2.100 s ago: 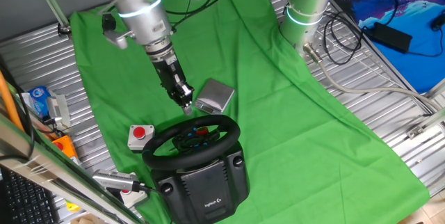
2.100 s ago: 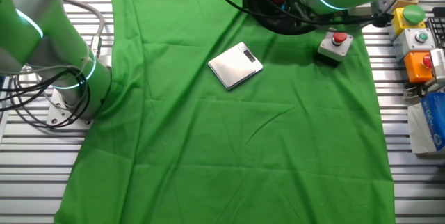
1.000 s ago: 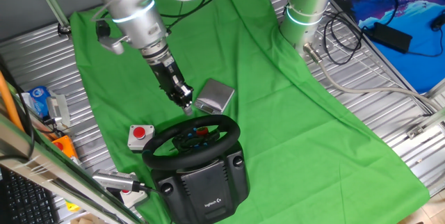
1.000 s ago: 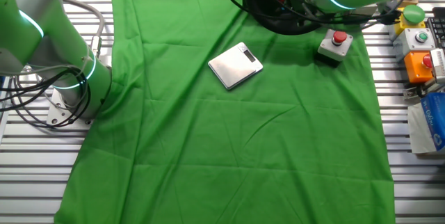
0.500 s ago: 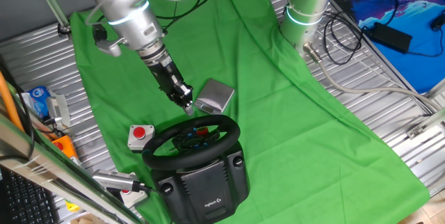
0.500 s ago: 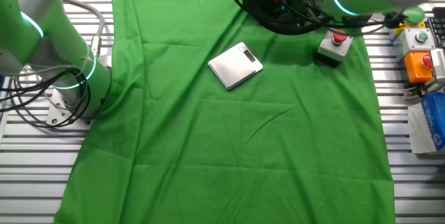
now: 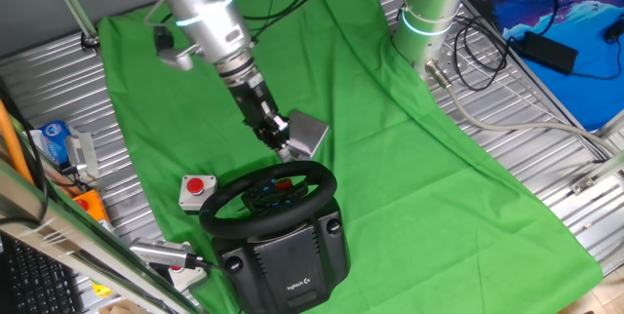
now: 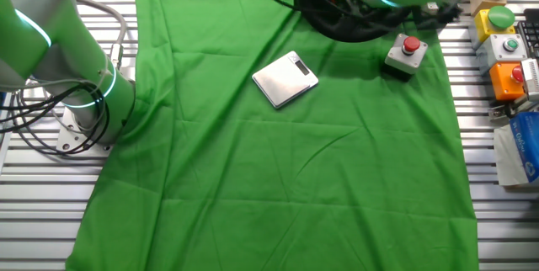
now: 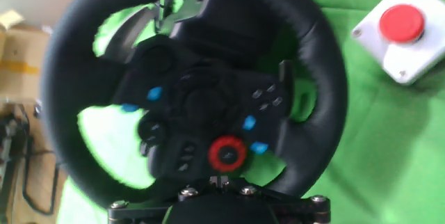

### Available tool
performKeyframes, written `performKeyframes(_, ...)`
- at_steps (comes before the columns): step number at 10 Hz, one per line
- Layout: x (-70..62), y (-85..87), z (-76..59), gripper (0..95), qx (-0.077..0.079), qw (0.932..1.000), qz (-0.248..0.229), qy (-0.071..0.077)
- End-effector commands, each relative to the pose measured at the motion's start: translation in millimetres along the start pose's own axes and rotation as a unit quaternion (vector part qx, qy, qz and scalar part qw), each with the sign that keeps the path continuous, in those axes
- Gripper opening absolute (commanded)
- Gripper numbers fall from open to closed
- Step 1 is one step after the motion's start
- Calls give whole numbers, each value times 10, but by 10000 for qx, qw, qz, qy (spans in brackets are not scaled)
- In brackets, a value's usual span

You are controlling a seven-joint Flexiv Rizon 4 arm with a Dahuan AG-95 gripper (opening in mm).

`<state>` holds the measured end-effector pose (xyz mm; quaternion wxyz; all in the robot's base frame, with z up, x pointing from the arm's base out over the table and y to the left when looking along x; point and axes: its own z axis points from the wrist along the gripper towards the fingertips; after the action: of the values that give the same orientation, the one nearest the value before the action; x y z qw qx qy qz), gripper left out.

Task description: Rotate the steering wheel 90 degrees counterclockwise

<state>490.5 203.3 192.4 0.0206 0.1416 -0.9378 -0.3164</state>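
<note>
One arm: I see it reaching down over the green cloth point(image 7: 409, 158) on the desk point(image 7: 546, 119), with the hand point(image 7: 283, 148) at the far top edge of the steering wheel point(image 7: 270, 197).
Hand: fingertips sit low at the wheel's rim; they are together, not clamped on it.
Steering wheel: directly ahead of the hand in the hand view point(image 9: 195, 99), filling most of it; red hub button point(image 9: 227, 154) nearest the hand, blue buttons around it.
Base: dark grey, on the far side of the wheel from the hand.
White box with red button point(image 7: 196, 189): on the cloth just beside the wheel, off to one side of the hand point(image 9: 403, 29).
Silver flat device point(image 8: 285, 78): on the cloth right by the hand.
Containers: none I can make out.
</note>
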Motion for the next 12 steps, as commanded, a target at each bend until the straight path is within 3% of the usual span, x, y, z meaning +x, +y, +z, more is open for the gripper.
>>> performKeyframes(1, -36, 88, 41, 0, 7, 9999, 116, -34)
performKeyframes(3, -120, 170, 79, 0, -43, 9997, 210, -92)
performKeyframes(6, -124, 170, 82, 0, -76, 9996, 232, -120)
performKeyframes(12, -125, 164, 87, 0, 7, 10000, -1, -35)
